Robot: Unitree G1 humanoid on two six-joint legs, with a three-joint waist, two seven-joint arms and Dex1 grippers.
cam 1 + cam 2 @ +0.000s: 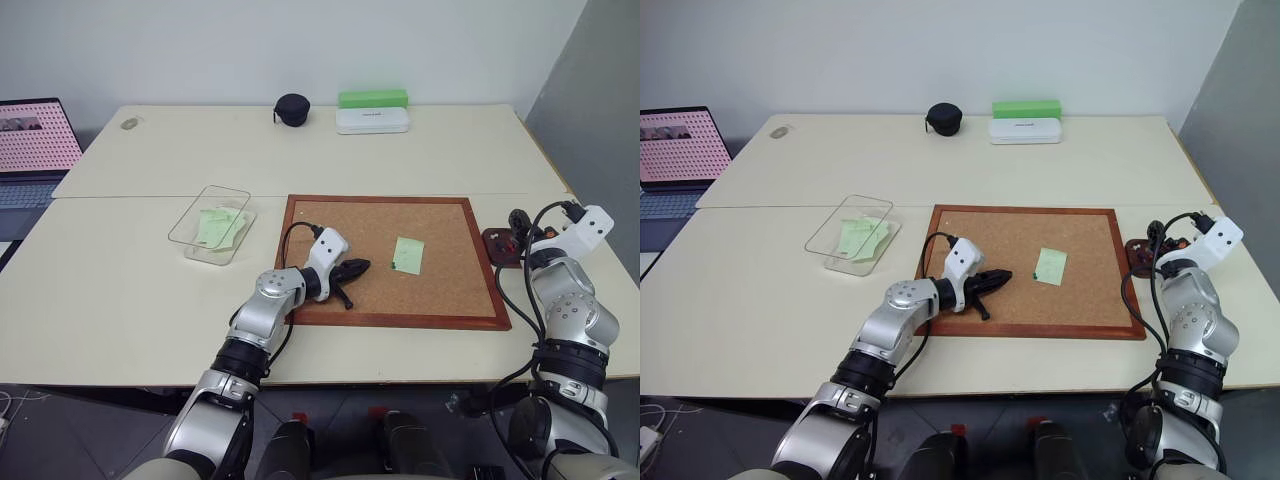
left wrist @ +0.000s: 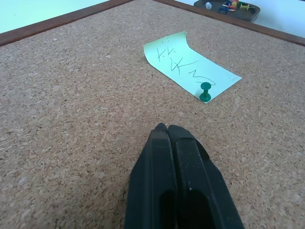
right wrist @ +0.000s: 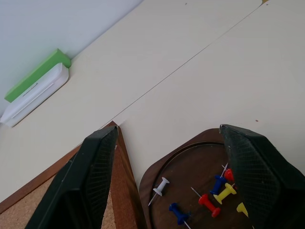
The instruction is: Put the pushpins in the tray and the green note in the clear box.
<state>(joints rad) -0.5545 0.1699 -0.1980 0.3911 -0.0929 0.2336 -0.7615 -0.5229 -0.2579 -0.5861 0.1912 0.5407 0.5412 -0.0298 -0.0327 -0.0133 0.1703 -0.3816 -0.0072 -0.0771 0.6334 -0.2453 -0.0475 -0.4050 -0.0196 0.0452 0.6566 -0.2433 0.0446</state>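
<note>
The green note (image 1: 407,254) lies on the cork board, right of centre, with writing on it and a green pushpin (image 2: 205,91) stuck through its near corner. My left gripper (image 1: 352,268) is shut and empty, resting low over the board a short way left of the note. The tray (image 1: 497,247) sits just off the board's right edge and holds several coloured pushpins (image 3: 209,200). My right gripper (image 3: 167,131) hangs open above the tray, holding nothing. The clear box (image 1: 212,224) stands left of the board with pale green slips inside.
The wood-framed cork board (image 1: 440,290) fills the table's middle. At the back edge are a white case (image 1: 372,120), a bright green box (image 1: 372,98) and a black round pouch (image 1: 292,109). A laptop (image 1: 35,140) stands at far left.
</note>
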